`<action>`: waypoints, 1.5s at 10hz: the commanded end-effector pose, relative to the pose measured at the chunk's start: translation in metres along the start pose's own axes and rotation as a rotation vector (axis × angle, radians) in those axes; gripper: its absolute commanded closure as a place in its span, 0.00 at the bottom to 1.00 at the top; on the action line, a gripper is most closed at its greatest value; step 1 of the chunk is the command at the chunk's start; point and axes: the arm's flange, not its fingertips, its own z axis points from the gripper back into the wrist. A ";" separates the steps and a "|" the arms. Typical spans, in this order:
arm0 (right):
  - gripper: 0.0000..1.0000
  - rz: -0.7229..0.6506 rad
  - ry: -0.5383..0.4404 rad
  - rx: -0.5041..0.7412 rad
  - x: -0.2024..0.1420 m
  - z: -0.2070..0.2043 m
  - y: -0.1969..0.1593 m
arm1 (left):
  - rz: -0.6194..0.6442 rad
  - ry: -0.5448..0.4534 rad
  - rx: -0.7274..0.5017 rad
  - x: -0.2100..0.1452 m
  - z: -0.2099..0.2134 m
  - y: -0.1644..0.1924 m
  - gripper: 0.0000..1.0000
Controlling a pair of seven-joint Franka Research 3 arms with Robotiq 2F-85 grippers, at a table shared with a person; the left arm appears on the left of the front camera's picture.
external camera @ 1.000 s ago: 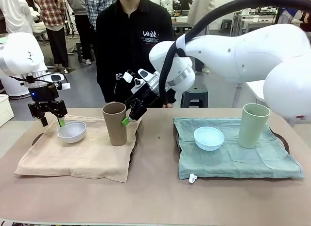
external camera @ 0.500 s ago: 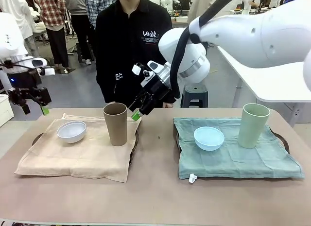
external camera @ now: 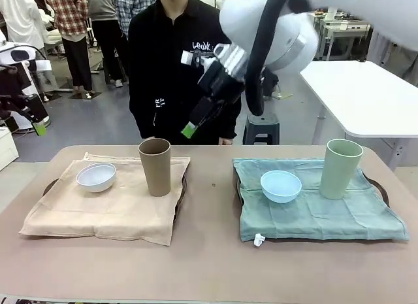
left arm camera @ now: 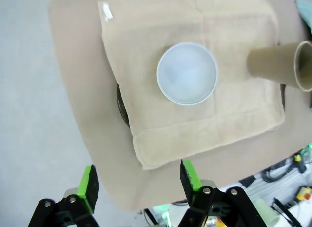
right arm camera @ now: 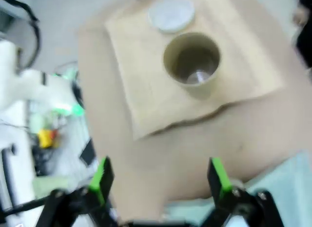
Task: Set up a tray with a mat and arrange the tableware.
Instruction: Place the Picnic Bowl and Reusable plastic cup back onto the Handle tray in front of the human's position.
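Note:
On the left, a tan mat (external camera: 98, 212) covers a dark tray (external camera: 49, 185) and carries the white bowl (external camera: 96, 176) and the tan-brown cup (external camera: 155, 167). To the right, a teal mat (external camera: 313, 212) holds the light blue bowl (external camera: 281, 185) and the pale green cup (external camera: 341, 168). My left gripper (external camera: 34, 124) hangs high off the table's left end. From its wrist camera the left gripper (left arm camera: 139, 180) is open and empty off to the side of the white bowl (left arm camera: 187, 73). High behind the brown cup, my right gripper (external camera: 196, 124) is raised. Its wrist view shows the right gripper (right arm camera: 161, 178) open, clear of the brown cup (right arm camera: 191, 63).
A person in black (external camera: 176, 62) stands at the table's far side, hands in sight. The bare table top (external camera: 209, 186) runs between the two trays. A white table (external camera: 366, 95) and a stool (external camera: 261, 131) stand behind on the right.
Both arms have lifted away from the tan mat: the left gripper rose and went left from the white bowl, and the right gripper rose from beside the brown cup.

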 end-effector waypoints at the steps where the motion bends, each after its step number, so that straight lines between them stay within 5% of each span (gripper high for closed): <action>1: 0.00 -0.362 0.355 -0.125 0.019 0.030 0.072 | -0.015 -0.075 0.092 -0.028 0.010 -0.019 0.13; 4: 0.00 -0.589 0.559 -0.226 0.051 0.060 0.145 | 0.010 -0.232 0.053 -0.071 0.064 -0.043 0.13; 5: 0.00 -0.305 0.279 -0.259 -0.014 0.055 0.104 | -0.015 -0.127 0.075 -0.037 0.042 -0.027 0.13; 11: 0.00 -0.315 0.293 -0.292 -0.004 0.059 0.097 | -0.015 -0.127 0.075 -0.037 0.042 -0.027 0.13; 12: 0.00 -0.262 0.278 -0.217 -0.003 0.068 0.081 | -0.008 -0.116 0.062 -0.038 0.034 -0.029 0.12; 13: 0.00 -0.308 0.206 -0.163 -0.015 0.086 0.059 | -0.027 -0.110 -0.069 -0.038 0.035 -0.022 0.12; 14: 0.00 -0.419 0.253 -0.288 -0.044 0.105 0.017 | -0.062 -0.146 -0.178 -0.045 0.034 -0.016 0.12; 15: 0.00 -0.303 0.261 -0.246 -0.005 0.071 0.080 | -0.008 -0.118 0.026 -0.038 0.034 -0.028 0.12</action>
